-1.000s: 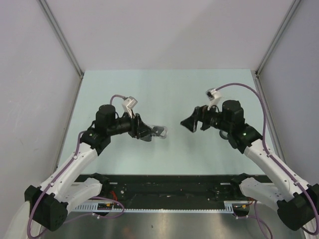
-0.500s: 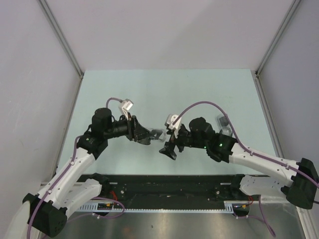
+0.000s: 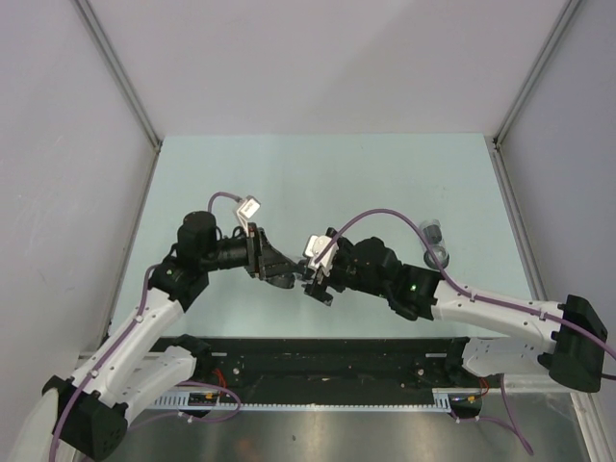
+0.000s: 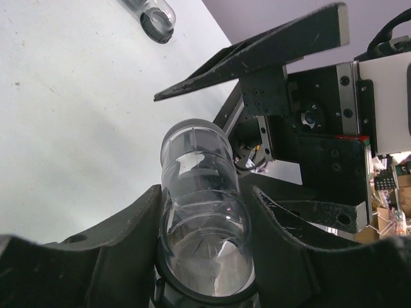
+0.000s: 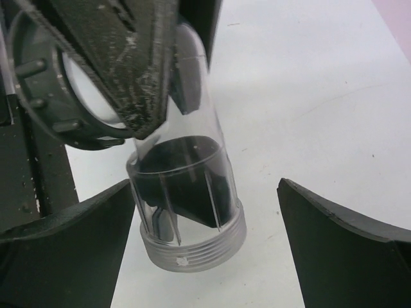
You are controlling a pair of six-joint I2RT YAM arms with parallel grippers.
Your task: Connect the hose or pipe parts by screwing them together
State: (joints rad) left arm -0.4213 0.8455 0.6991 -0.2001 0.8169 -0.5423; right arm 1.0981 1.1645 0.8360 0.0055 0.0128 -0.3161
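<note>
My left gripper [image 4: 205,208] is shut on a clear plastic tube [image 4: 199,186], one of the pipe parts, and holds it above the table. The tube's free end carries a thread [image 5: 192,247]. My right gripper [image 5: 205,186] is open, with its jaws on either side of that threaded end; the left finger [image 5: 70,237] is close beside it and the right finger [image 5: 347,244] is well apart. In the top view the two grippers [image 3: 289,272] [image 3: 316,281] meet at the table's middle. The other pipe part [image 3: 435,243], clear with a dark ring end [image 4: 156,19], lies on the table at the right.
The pale green table [image 3: 318,183] is closed in by grey walls on the left, back and right. A black rail [image 3: 327,366] with both arm bases runs along the near edge. Purple cables [image 3: 385,214] loop above the arms.
My right arm has swung left and nearer, bringing its open jaws around the tube's threaded end. The left gripper, still holding the tube, has shifted slightly nearer.
</note>
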